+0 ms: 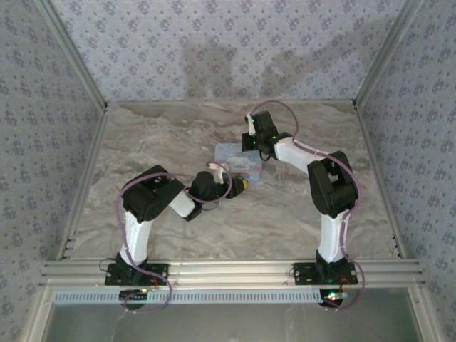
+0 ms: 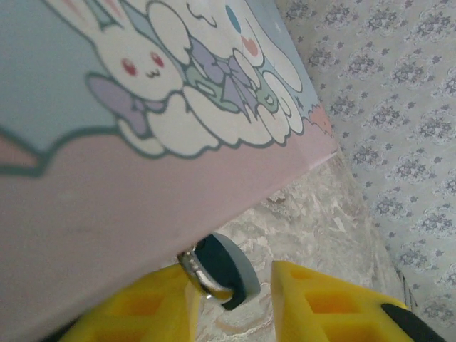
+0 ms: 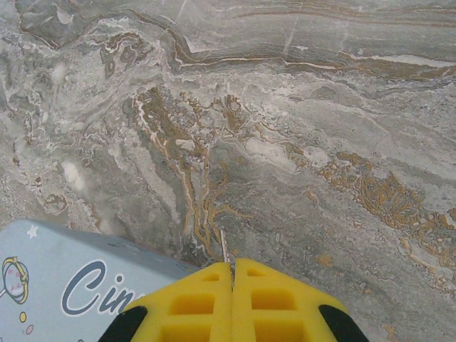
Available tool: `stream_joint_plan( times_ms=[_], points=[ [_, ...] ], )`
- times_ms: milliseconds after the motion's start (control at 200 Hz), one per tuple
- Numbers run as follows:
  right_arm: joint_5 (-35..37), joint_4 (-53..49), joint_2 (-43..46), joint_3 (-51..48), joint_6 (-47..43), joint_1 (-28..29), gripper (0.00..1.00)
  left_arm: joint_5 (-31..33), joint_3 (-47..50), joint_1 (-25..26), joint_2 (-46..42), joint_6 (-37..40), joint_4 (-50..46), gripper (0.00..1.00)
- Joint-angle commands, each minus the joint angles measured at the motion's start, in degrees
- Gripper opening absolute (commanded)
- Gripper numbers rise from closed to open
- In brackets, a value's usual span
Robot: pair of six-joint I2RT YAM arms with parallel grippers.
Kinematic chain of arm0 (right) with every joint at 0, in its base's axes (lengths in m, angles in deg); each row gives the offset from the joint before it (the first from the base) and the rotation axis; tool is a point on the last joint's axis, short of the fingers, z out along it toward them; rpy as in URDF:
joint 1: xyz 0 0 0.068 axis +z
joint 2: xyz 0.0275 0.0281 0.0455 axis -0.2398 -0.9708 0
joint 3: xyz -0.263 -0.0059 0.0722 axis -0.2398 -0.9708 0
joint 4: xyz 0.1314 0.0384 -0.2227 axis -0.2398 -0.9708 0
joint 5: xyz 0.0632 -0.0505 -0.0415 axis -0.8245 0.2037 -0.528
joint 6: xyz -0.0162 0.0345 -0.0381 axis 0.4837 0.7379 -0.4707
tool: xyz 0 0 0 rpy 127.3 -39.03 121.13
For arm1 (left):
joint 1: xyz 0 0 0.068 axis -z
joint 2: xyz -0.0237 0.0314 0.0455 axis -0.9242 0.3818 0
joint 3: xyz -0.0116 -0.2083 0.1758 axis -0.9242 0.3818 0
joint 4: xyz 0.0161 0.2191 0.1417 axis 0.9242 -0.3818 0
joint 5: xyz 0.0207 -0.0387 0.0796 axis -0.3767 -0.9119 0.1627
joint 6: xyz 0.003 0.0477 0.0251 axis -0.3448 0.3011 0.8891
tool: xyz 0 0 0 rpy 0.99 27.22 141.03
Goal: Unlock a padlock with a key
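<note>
- Left fingers (image 2: 146,313) stand apart at the near edge of the light-blue tin (image 2: 107,214), one on each side of the small dark-blue padlock (image 2: 228,267); the lock hangs by its silver shackle (image 2: 194,272) at the tin's rim, close against one finger and clear of the other
- Right fingers (image 3: 206,299) are pressed together over the marble table (image 3: 299,142), just beside a corner of the tin; a thin metal sliver, apparently the key (image 3: 223,249), pokes out between their tips
- The step in hand looks like steadying the lock; the task seems barely begun, with the lock not yet opened by the look of it
- Done well, the left fingers would close squarely on the lock's body, not the shackle, leaving the keyhole end exposed; the keyhole itself cannot be made out here
- The key sits well apart from the lock; its blade would need lining up with the slot before any push, since so small a lock is likely to swing aside
</note>
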Motion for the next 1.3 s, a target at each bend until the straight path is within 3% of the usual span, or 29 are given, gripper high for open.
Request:
stream_joint_plan(
  times_ms=[0,180,305,400,829,939,1184,1294],
  points=[
    [0.5,-1.2,1.0,-2.0,0.9,0.2,0.00,0.3,2.1,-0.9,1.6,-2.4,-4.5,0.26],
    [0.4,-0.9,2.5,-2.7,0.8,0.3,0.00,0.0,2.9,-1.8,1.5,-2.8,-5.0,0.26],
    [0.2,-0.6,3.4,-3.4,0.8,0.4,0.00,0.3,2.9,-1.9,1.3,-2.3,-6.8,0.43],
    [0.3,-0.3,3.7,-3.6,0.9,0.5,0.00,1.2,2.7,-1.6,1.4,-1.9,-6.7,0.49],
    [0.9,-0.3,2.5,-3.9,0.8,0.1,0.00,-0.1,-2.5,0.7,4.0,-1.6,-9.7,0.51],
    [1.6,-0.4,1.8,-4.0,0.9,-0.1,0.00,-0.7,-3.4,1.3,5.6,-2.8,-8.5,0.48],
    [2.6,-0.2,2.0,-5.0,1.2,-0.5,0.00,2.0,-2.8,2.0,5.2,-3.0,-7.3,0.55],
    [2.2,-0.5,2.3,-4.7,1.3,-0.8,0.00,3.5,-1.9,2.4,6.4,-4.1,-2.0,0.55]
  ],
)
